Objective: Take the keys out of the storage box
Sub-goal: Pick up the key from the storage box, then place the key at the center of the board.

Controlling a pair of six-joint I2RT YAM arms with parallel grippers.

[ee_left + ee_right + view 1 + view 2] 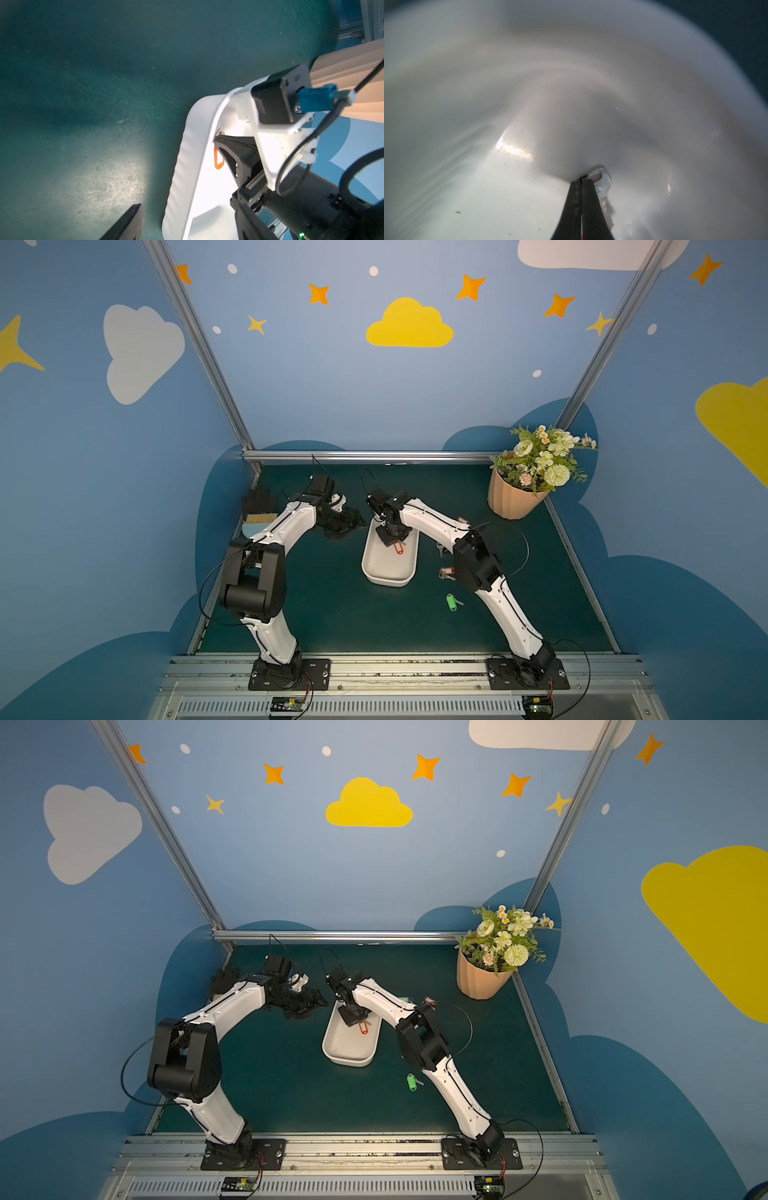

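Right pincer looks clamped on the orange-tagged key in the box; lift straight up, slowly. Left pincer idles open.

The left arm and right arm pair glossy white link shells with matte black joint housings. A thin black line runs along each white shell, dotted with small screws. Black cables loop off the elbows. Each arm stands on a black rectangular base plate with silver bolts. The right claw has 2 slim, tapered black fingers. Its white camera bracket carries a black box with a blue plug; a green light glows.
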